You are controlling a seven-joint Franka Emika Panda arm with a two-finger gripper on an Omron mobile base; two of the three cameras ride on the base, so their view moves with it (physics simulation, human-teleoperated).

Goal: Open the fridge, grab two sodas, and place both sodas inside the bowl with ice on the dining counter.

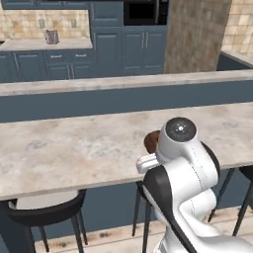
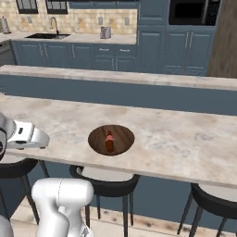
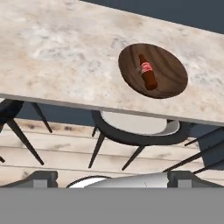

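Already the cola bottle (image 3: 148,73) lay inside the wooden bowl (image 3: 173,74) on the worktop (image 3: 65,52), so half seemed done; the pink bottle was left to fetch. The pincer was spread, I could tell.

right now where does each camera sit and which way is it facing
Left base view: behind the arm's left, facing the beige marbled dining counter; white arm lower right.
Right base view: behind its right, facing the round dark-brown wooden bowl holding the dark-brown cola bottle; arm lower left.
Hand view: tilted down at the same bowl and bottle.
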